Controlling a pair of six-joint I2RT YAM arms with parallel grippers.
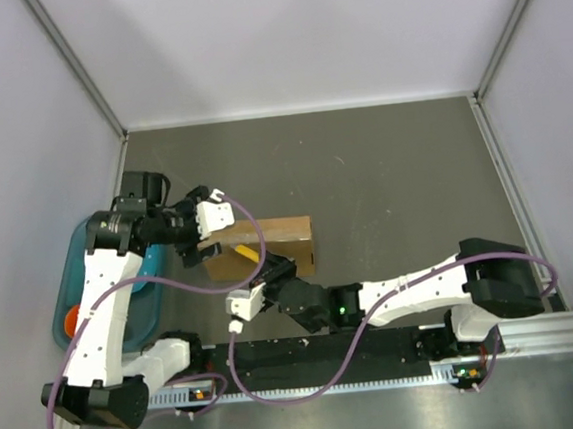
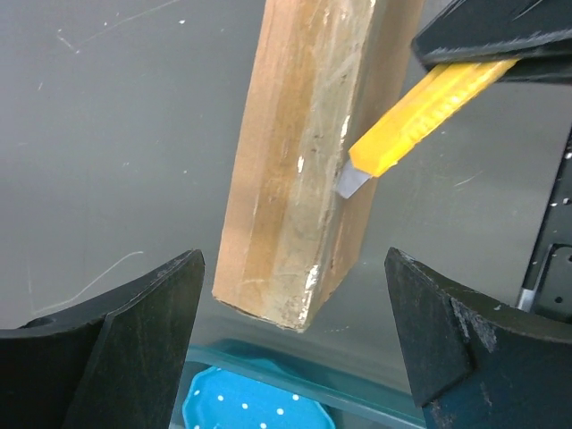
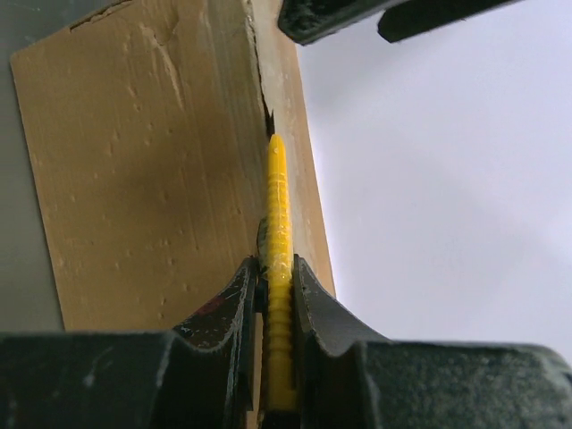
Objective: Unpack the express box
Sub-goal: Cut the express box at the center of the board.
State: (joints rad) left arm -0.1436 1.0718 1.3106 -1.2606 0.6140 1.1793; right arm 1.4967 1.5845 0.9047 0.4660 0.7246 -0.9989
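R gripper (image 3: 277, 268) is clamped on the yellow knife (image 3: 279, 214), blade at the seam of the express box (image 1: 274, 244) (mid-table, near teal bin (image 1: 66, 279)) to slit it, while L gripper (image 2: 293, 286) hangs wide open astride its end, prob. to steady it.

The express box (image 1: 269, 238) in front of me is plain brown cardboard, flat, with broad, roughly square faces. It sits on the dark table (image 1: 394, 185), just toward 8 o'clock from the middle. Clear tape (image 2: 304, 152), scuffed with white nicks, runs down its narrow side. A ragged split (image 3: 259, 80) follows the edge where the broad face meets the narrow side.
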